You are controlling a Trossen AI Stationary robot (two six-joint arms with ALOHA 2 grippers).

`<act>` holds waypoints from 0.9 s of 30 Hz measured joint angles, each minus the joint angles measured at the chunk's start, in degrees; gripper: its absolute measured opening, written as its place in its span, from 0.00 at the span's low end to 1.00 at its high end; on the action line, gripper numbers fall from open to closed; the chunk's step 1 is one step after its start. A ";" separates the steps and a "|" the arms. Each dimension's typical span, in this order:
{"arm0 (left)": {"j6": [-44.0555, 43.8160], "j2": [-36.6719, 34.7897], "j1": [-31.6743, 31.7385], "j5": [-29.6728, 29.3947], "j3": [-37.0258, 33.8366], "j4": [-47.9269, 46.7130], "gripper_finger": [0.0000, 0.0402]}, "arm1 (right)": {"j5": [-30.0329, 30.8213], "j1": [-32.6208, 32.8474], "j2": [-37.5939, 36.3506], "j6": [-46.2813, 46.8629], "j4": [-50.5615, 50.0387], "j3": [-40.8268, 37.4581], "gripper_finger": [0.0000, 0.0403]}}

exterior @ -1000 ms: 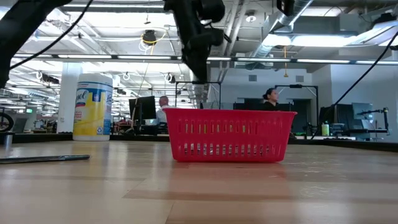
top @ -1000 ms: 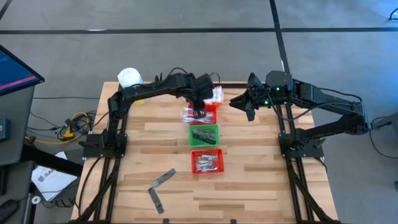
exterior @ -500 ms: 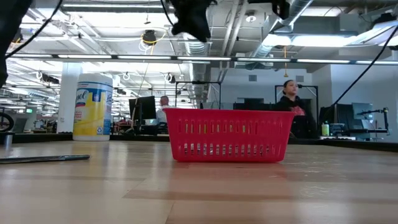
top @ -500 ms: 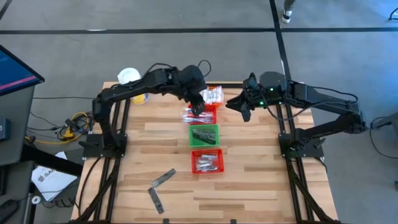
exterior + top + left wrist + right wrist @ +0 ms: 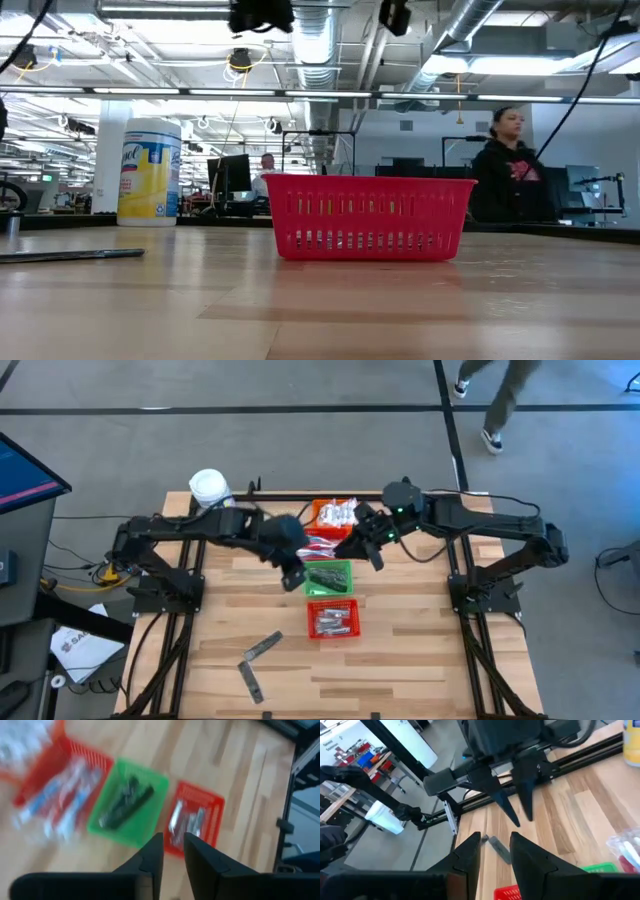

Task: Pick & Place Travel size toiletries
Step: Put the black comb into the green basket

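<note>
Four small mesh baskets stand in a row down the table's middle. The orange one [image 5: 335, 512] holds clear sachets, and a red one [image 5: 320, 545] holds toothbrushes. A green one [image 5: 328, 578] holds dark items, and the nearest red one [image 5: 333, 618] holds silvery tubes. Two dark strips [image 5: 262, 647] lie on the wood near the front. My left gripper [image 5: 292, 575] hangs open above the table just left of the green basket [image 5: 132, 802], nothing between its fingers. My right gripper [image 5: 365, 550] is open and in the air right of the toothbrush basket, holding nothing [image 5: 495, 850].
A large white jar with a yellow label [image 5: 208, 487] stands at the far left corner [image 5: 148, 170]. The near red basket [image 5: 368, 217] fills the low view's middle. A person walks on the floor beyond the table's far edge [image 5: 495, 400].
My left gripper has risen from above the toothbrush basket and swung toward the near edge and left, ending beside the green basket. My right gripper has moved leftward toward the baskets and dipped a little. The person behind the table has walked on.
</note>
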 joint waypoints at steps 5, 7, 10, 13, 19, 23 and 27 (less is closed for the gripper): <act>-6.57 -6.15 -3.99 -0.07 -10.80 2.27 0.08 | -0.09 1.11 3.78 0.05 0.50 -0.02 0.24; -9.11 -8.59 -5.66 -0.07 -14.88 4.45 0.04 | -0.09 1.65 4.97 0.05 1.06 -0.02 0.24; -12.86 -12.07 -8.29 -0.04 -20.72 8.18 0.01 | -0.10 2.95 7.05 0.59 2.04 -0.02 0.24; -16.31 -15.04 -11.33 -0.05 -25.93 12.03 0.01 | -0.04 4.48 8.80 2.65 3.63 -0.04 0.24; -23.37 -17.76 -18.53 -0.07 -35.08 18.60 0.00 | 0.16 8.14 12.22 7.53 8.64 -0.02 0.22; -27.90 -17.55 -23.82 0.17 -40.57 23.27 0.00 | 0.89 10.74 13.64 9.91 12.55 0.04 0.15; -31.41 -16.48 -28.65 1.41 -44.57 26.38 0.00 | 5.68 13.15 13.55 9.16 13.20 0.04 0.03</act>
